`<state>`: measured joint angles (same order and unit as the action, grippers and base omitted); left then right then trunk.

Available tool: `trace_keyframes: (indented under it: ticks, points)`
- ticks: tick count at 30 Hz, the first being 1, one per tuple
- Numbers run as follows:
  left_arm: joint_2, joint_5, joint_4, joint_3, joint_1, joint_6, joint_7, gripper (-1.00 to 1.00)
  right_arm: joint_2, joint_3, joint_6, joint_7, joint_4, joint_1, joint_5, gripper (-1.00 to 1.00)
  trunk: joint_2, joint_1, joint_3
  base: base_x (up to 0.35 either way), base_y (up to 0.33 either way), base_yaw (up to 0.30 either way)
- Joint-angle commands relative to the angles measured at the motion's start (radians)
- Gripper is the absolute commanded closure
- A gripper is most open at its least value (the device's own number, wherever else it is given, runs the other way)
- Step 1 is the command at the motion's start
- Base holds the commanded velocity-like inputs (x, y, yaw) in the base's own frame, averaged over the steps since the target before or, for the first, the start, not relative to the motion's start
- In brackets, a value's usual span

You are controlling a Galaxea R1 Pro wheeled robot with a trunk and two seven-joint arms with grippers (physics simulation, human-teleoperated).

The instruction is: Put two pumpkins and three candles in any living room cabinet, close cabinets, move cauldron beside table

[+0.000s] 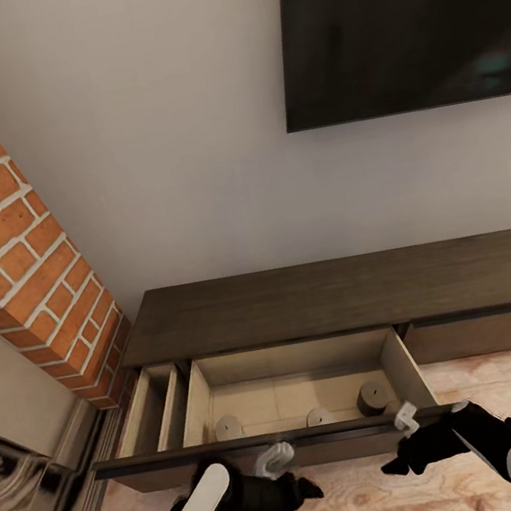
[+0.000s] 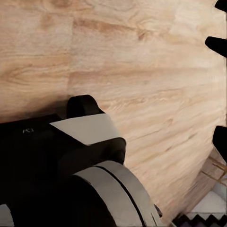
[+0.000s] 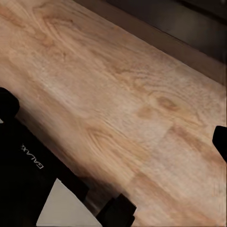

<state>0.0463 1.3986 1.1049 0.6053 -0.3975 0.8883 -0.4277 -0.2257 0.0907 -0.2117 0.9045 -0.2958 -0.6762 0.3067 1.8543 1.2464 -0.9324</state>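
Already three candles inside open cabinet drawer. Left pincer and right pincer near drawer front, open or closed cannot tell. Pumpkins, drawer closing, cauldron still to do.

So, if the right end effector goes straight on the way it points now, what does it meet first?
Most likely the left pincer: the head view shows the right fingers pointing towards it. The dark cabinet front lies off to the side, though depth is hard to judge.
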Motion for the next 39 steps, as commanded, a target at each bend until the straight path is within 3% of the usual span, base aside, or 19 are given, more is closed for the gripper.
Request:
trace_keyframes:
  ticks: [1, 3, 4, 5, 9, 13, 14, 18, 20, 22, 27, 34, 39]
  points:
    - [-0.001, -0.031, -0.028, 0.002, 0.000, -0.020, 0.000, -1.00, 0.007, 0.000, 0.019, -0.039, 0.017, 0.000, 0.002, -1.00, 0.000, 0.000, 0.000, 0.000, 0.000, 0.000]
    - [-0.016, -0.170, -0.147, 0.006, 0.000, -0.151, 0.003, -1.00, 0.037, -0.001, 0.063, -0.151, 0.060, 0.001, 0.001, -1.00, 0.000, 0.000, 0.000, 0.000, 0.000, 0.000]
    - [-0.022, -0.196, -0.170, 0.006, 0.000, -0.176, 0.004, -1.00, 0.043, -0.001, 0.071, -0.173, 0.067, 0.002, 0.000, -1.00, 0.000, 0.000, 0.000, 0.000, 0.000, 0.000]
    - [-0.038, -0.244, -0.214, 0.008, 0.000, -0.222, 0.006, -1.00, 0.056, -0.001, 0.086, -0.220, 0.079, 0.002, -0.001, -1.00, 0.000, 0.000, 0.000, 0.000, 0.000, 0.000]
    - [-0.100, -0.407, -0.383, 0.009, -0.001, -0.364, 0.010, -1.00, 0.107, -0.002, 0.190, -0.462, 0.140, 0.003, 0.001, -1.00, 0.000, 0.000, 0.000, 0.000, 0.000, 0.000]
    - [-0.123, -0.474, -0.467, 0.011, -0.001, -0.579, 0.010, -1.00, 0.165, -0.002, 0.310, -0.633, 0.215, 0.007, -0.003, -1.00, 0.000, 0.000, 0.000, 0.000, 0.000, 0.000]
    - [-0.126, -0.488, -0.480, 0.013, -0.002, -0.604, 0.010, -1.00, 0.172, -0.002, 0.320, -0.658, 0.226, 0.007, -0.005, -1.00, 0.000, 0.000, 0.000, 0.000, 0.000, 0.000]
    - [-0.142, -0.603, -0.516, 0.017, -0.002, -0.685, 0.010, -1.00, 0.197, -0.007, 0.342, -0.741, 0.250, 0.015, -0.012, -1.00, 0.000, 0.000, 0.000, 0.000, 0.000, 0.000]
    - [-0.148, -0.644, -0.522, 0.018, -0.002, -0.770, 0.011, -1.00, 0.202, -0.016, 0.353, -0.763, 0.253, 0.026, -0.022, -1.00, 0.000, 0.000, 0.000, 0.000, 0.000, 0.000]
    - [-0.156, -0.661, -0.533, 0.020, -0.002, -0.848, 0.012, -1.00, 0.214, -0.022, 0.360, -0.785, 0.257, 0.035, -0.082, -1.00, 0.000, 0.000, 0.000, 0.000, 0.000, 0.000]
    - [-0.163, -0.669, -0.541, 0.021, -0.004, -0.884, 0.012, -1.00, 0.227, -0.024, 0.429, -0.799, 0.267, 0.047, -0.187, -1.00, 0.000, 0.000, 0.000, 0.000, 0.000, 0.000]
    - [-0.159, -0.669, -0.544, 0.021, -0.004, -0.925, 0.023, -1.00, 0.229, -0.026, 0.467, -0.800, 0.269, 0.051, -0.224, -1.00, 0.000, 0.000, 0.006, 0.000, 0.000, -0.118]
    - [-0.155, -0.668, -0.546, 0.021, -0.004, -0.930, 0.064, -1.00, 0.229, -0.026, 0.470, -0.800, 0.270, 0.052, -0.238, -1.00, 0.000, 0.000, 0.009, 0.000, 0.000, -0.098]
